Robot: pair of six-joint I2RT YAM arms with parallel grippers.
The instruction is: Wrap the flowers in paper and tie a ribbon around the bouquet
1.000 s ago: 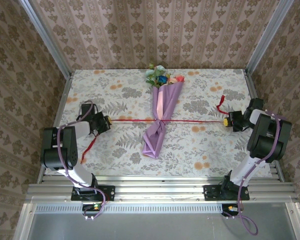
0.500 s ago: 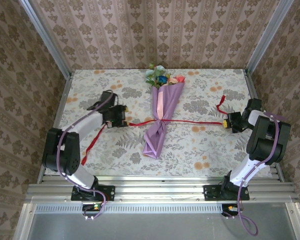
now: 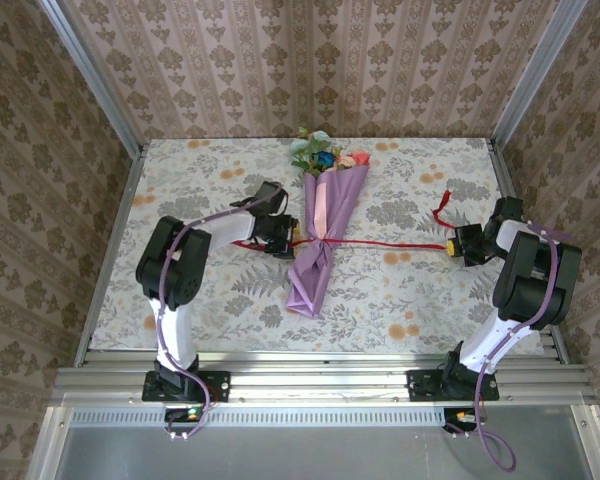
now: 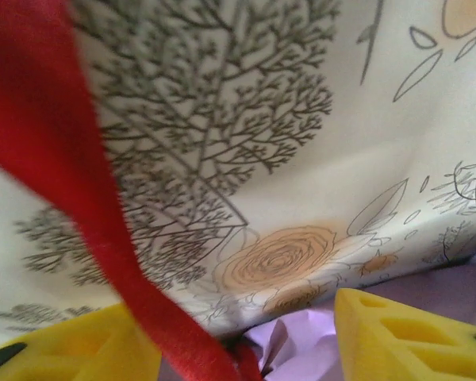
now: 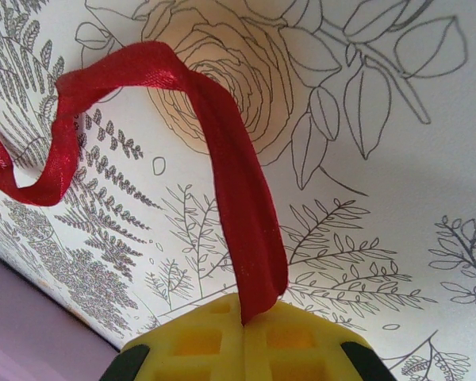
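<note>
The bouquet, a lilac paper cone, lies mid-table with the flowers at its far end. The red ribbon is tied round its waist and runs right into my right gripper, which is shut on the ribbon at its fingertips. My left gripper sits against the bouquet's left side at the tie. In the left wrist view its yellow fingers stand apart, and the ribbon runs loose between them, beside the left finger.
A floral tablecloth covers the table. Metal frame rails line the left and right sides, and patterned walls close in behind. A loose ribbon end curls near the right gripper.
My left gripper opened, let go of the ribbon and moved right along it to the bouquet's waist. The ribbon's left half went slack. The right arm has not moved.
</note>
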